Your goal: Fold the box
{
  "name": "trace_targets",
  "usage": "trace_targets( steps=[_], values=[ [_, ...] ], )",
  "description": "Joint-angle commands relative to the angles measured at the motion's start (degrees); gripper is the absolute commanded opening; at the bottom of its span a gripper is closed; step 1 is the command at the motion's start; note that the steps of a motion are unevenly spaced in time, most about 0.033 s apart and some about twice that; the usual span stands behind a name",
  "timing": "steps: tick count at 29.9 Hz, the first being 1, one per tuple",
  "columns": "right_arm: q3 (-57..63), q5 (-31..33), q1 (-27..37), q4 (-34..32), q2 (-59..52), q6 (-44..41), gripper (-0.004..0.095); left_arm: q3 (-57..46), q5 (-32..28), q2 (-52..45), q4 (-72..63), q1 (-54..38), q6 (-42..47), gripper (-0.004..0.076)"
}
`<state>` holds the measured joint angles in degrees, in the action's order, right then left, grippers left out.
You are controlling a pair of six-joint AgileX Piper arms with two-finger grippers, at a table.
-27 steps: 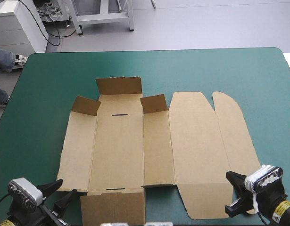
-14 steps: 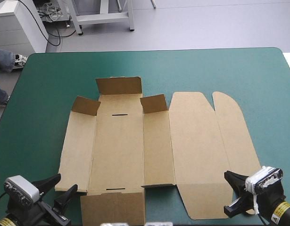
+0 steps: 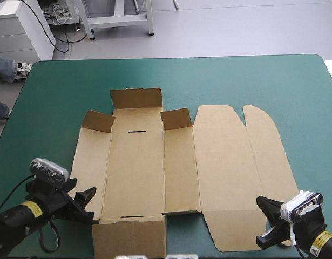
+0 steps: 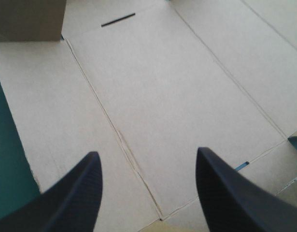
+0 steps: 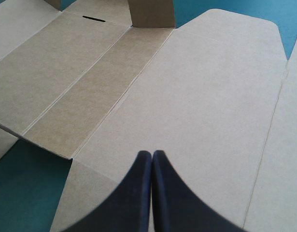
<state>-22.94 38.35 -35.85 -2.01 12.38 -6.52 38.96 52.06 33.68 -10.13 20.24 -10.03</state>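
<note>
The box is a big brown sheet. It lies flat in the middle of the table, a bit closer to the near edge. At its far end three flaps stand up. There is a wide flap in the middle and a small flap on each side of it (both lean a little). A thin dark slot is cut just on the near side of the wide flap. The right part of the sheet has round corners.

The left gripper is at the near left corner of the box. Its black fingers stand wide apart over the board and hold nothing. The right gripper is at the near right edge of the box. In its own wrist view the right gripper has its fingers pressed together into one point over the board.

The cover is teal-green and shows all around the box.
</note>
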Motion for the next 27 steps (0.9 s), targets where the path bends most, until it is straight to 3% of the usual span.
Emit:
trace_targets(
  steps=[1,12,19,27],
  values=[
    [-1.59,-4.19,0.09,0.14,0.5,0.12,-0.002,6.04,0.63,8.61,-0.07,0.2,2.02,0.0407],
    [-1.59,-4.19,0.09,0.14,0.5,0.24,-0.002,20.75,13.53,27.57,6.55,-2.24,7.8,0.0403],
    [-1.59,-4.19,0.09,0.27,0.5,0.91,-0.002,26.65,20.98,31.55,6.67,-13.5,6.14,0.0401],
    [-1.59,-4.24,0.09,0.27,0.5,1.06,-0.0021,25.87,20.98,32.55,-4.25,-28.93,-3.92,0.0401]
  ],
)
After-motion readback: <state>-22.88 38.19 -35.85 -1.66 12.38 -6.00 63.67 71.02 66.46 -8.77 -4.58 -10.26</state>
